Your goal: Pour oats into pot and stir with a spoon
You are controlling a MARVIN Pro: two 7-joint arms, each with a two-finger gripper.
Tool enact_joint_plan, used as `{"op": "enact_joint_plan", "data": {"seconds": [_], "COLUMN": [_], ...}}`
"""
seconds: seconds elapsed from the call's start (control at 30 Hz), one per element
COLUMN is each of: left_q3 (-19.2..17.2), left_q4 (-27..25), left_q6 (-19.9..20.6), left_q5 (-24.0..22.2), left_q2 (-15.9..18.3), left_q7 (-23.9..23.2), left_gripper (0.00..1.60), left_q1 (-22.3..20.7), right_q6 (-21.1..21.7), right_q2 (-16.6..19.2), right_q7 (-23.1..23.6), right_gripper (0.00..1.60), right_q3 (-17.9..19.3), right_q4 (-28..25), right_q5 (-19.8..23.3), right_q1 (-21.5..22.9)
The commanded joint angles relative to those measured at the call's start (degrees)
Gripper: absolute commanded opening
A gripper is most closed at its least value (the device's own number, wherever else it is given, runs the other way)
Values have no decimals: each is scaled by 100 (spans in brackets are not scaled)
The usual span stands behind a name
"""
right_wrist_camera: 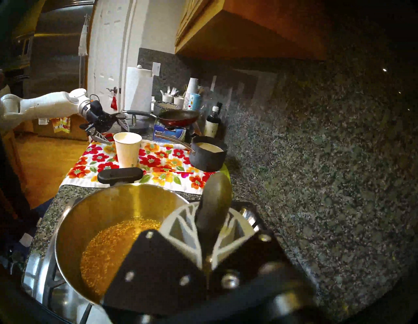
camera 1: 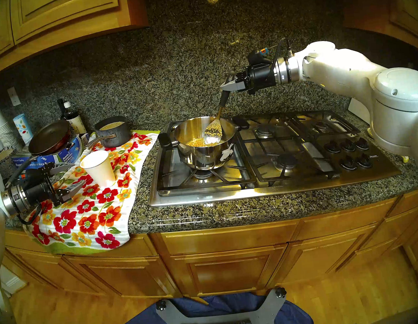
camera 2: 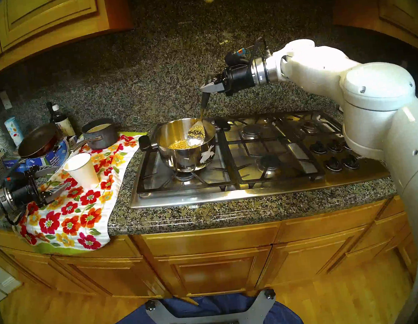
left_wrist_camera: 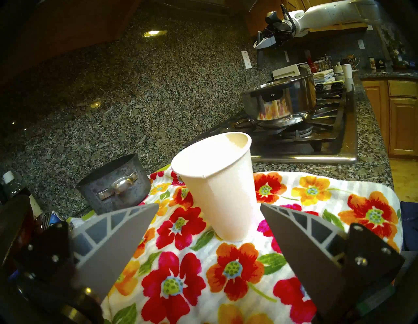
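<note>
Stirring under way – spoon bowl down in the steel pot at frame centre

The right gripper [camera 1: 229, 85], clamped shut on the thick black handle of the spoon [camera 1: 214, 130], sits up and right of the pot [camera 1: 204, 142]; the spoon's long axis slants down-left from it, silver bowl dusted with flakes just above the loose tan oats [camera 1: 196, 142] on the shiny bottom. The left gripper [camera 1: 70, 177], at lower left, hangs open and empty just beside a white paper cup [camera 1: 98, 168] on a floral towel [camera 1: 97, 214] – the left arm is far nearer
</note>
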Motion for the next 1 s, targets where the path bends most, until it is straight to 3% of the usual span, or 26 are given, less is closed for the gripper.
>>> {"op": "enact_joint_plan", "data": {"seconds": [0.0, 0.37, 0.6, 0.97], "left_q3": [-111, -119, -118, -114], "left_q4": [-80, -83, -83, -82], "left_q6": [4, 11, 11, 6], "left_q5": [-85, -100, -101, -92], "left_q2": [89, 88, 88, 89], "left_q7": [0, -8, -9, -4], "left_gripper": [160, 160, 160, 160], "left_q1": [-135, -136, -136, -135], "right_q6": [29, 63, 160, 284], "right_q2": [-469, -535, -204, 444], "right_q7": [-230, 296, 834, 834], "right_gripper": [0, 0, 0, 0], "right_q3": [224, 503, 580, 461], "right_q4": [171, -5, -323, -750], "right_q5": [173, 344, 373, 230], "right_q1": [234, 316, 358, 414]}}
